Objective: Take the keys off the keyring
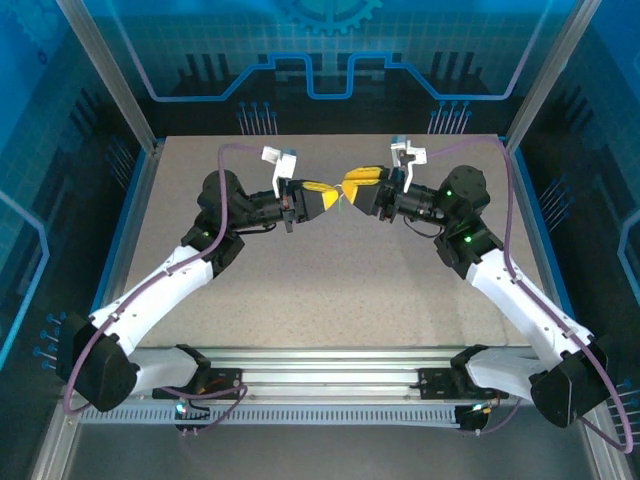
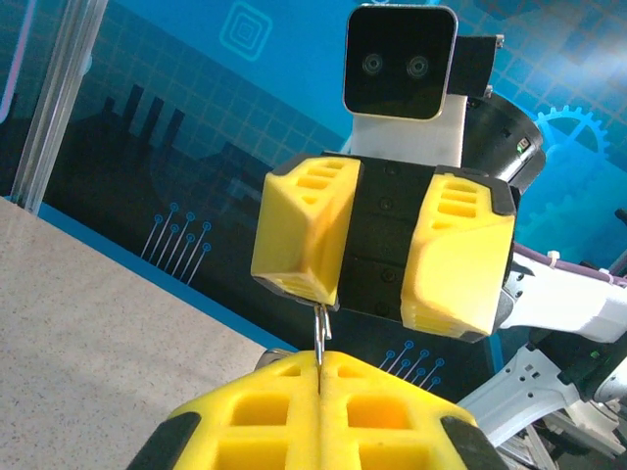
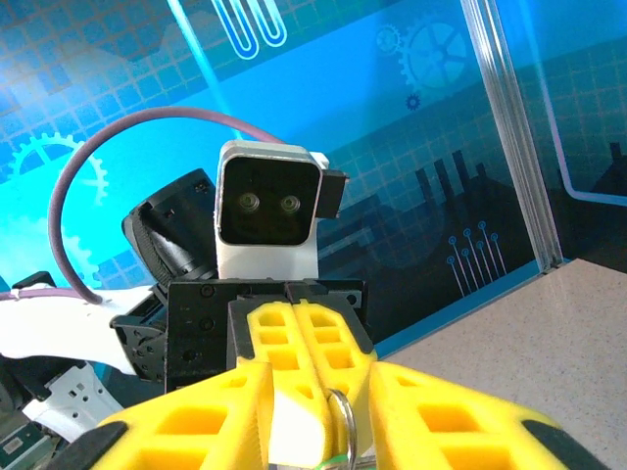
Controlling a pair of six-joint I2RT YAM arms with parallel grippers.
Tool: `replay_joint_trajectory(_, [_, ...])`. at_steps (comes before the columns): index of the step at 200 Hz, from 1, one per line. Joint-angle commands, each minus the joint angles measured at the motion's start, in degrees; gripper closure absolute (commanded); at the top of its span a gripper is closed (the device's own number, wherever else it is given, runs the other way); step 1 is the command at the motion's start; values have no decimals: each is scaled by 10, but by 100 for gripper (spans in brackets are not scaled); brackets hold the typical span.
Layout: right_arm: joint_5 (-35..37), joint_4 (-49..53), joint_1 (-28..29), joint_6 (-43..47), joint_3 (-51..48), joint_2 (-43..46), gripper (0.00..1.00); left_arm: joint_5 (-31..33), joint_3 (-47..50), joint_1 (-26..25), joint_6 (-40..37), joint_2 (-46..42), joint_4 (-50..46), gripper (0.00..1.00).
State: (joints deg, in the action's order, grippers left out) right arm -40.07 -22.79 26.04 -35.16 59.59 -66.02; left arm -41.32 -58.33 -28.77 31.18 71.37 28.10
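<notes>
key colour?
Green key; clearest in the top external view.

1. A speckled beige-grey tabletop (image 1: 330,290) lies under even, bright light, edged by a blue border (image 1: 135,230).
2. Translucent blue wall panels (image 1: 330,40), printed with gears, circuit lines and grid patterns, enclose the cell on three sides.
3. Aluminium posts (image 1: 110,70) rise at the back corners.
4. A slotted aluminium rail (image 1: 330,360) spans the table's near edge.

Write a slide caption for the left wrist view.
Left gripper, shut on the keyring, holds it up to the right gripper, whose jaws stand apart.
</notes>
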Motion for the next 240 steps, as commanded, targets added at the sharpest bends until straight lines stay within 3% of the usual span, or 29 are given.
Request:
replay_joint_trajectory(1, [-18,-22,10,-3,-6,2,74,10,5,-4,-10,-15,21,100])
replay_joint_trajectory(74, [-39,-20,18,-4,-3,-10,82,17,5,-4,-9,-16,28,100])
replay_joint_trajectory(117, [-38,-22,21,-7,-7,-13,74,21,8,-4,-9,-18,33,100])
replay_joint_trajectory(137, [-45,-30,21,-14,-8,-16,82,21,9,-4,-9,-19,35,100])
replay_joint_trajectory(157, [-45,-34,21,-16,-12,-15,84,26,12,-4,-11,-24,34,100])
replay_joint_trajectory(166, [-35,-29,20,-17,-14,-14,80,26,13,-4,-12,-24,35,100])
replay_joint_trajectory(185, [-9,-44,18,-26,-29,-5,61,23,13,-4,-12,-26,34,100])
replay_joint_trajectory(240, [5,-59,-6,-38,-42,23,67,26,21,-3,-20,-34,30,100])
